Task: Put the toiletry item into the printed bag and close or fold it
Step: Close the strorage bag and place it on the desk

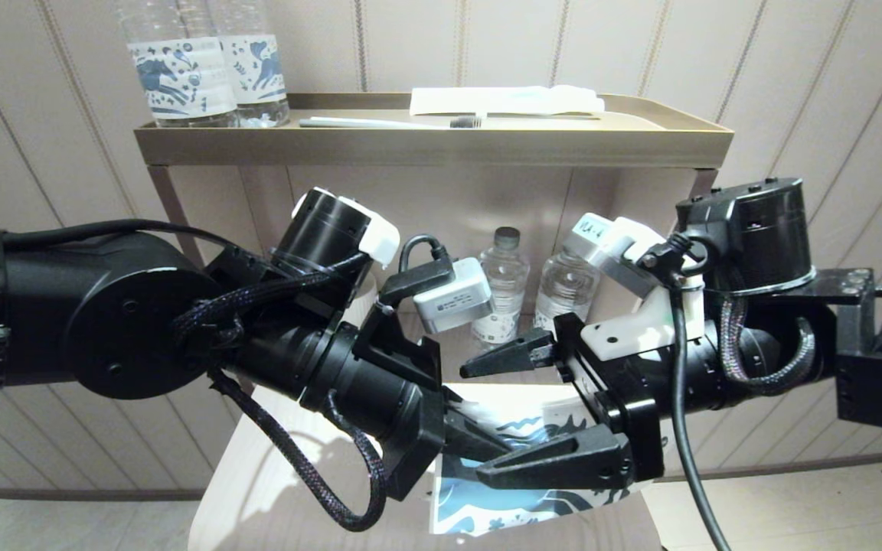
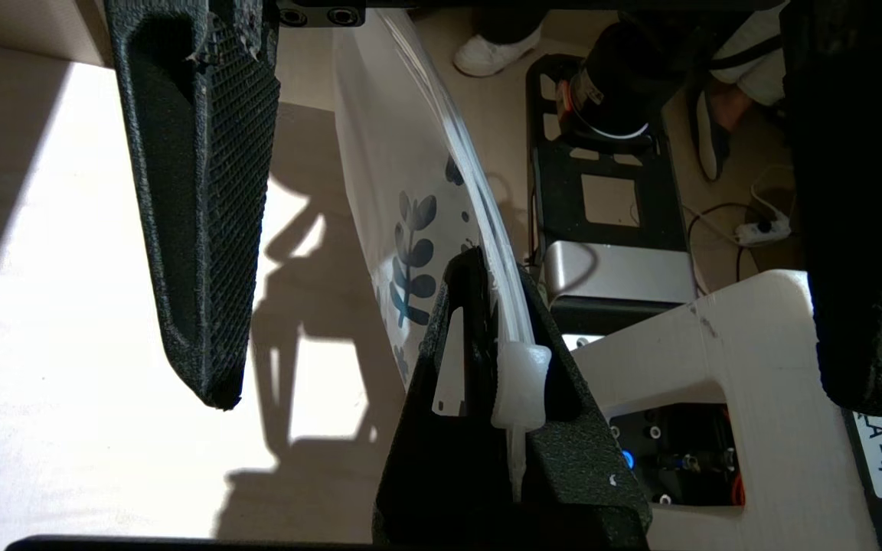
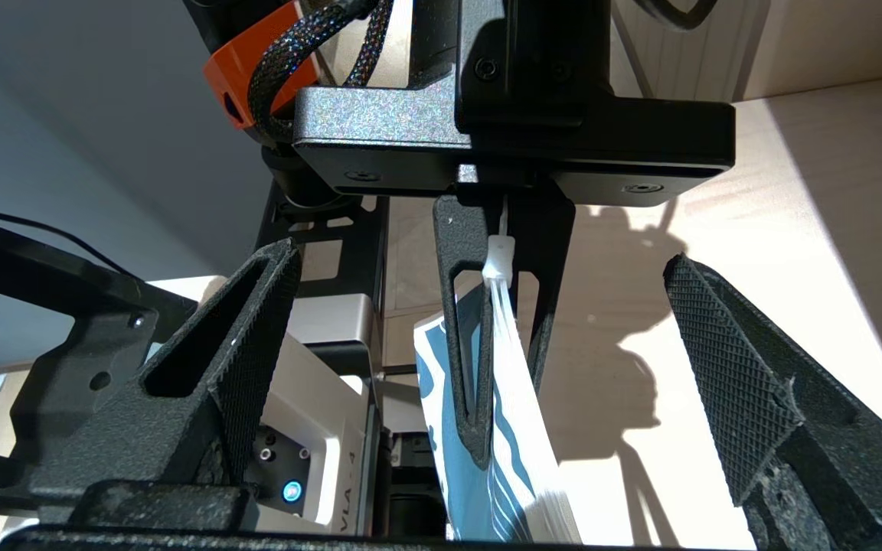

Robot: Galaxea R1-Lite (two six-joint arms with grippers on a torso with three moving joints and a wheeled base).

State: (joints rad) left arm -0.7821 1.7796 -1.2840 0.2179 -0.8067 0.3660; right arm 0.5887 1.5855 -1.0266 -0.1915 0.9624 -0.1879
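Note:
The printed bag (image 1: 464, 509) hangs edge-up above the light table, white with blue-grey print. My left gripper (image 1: 487, 448) is shut on its top edge, beside the white zip slider (image 2: 520, 383). In the right wrist view the bag (image 3: 517, 474) hangs from those closed fingers. My right gripper (image 1: 475, 425) faces the left one and is open. Its two fingers (image 3: 249, 344) stand wide on either side of the bag without touching it. I cannot make out the comb. Only a white ridged strip shows along the bag's edge.
A bronze tray (image 1: 433, 145) on the shelf top holds a toothbrush (image 1: 387, 122), a white flat packet (image 1: 502, 99) and two horse-label bottles (image 1: 204, 73). Two small bottles (image 1: 504, 283) stand on the lower shelf behind the grippers. The pale table (image 1: 257, 474) lies under both arms.

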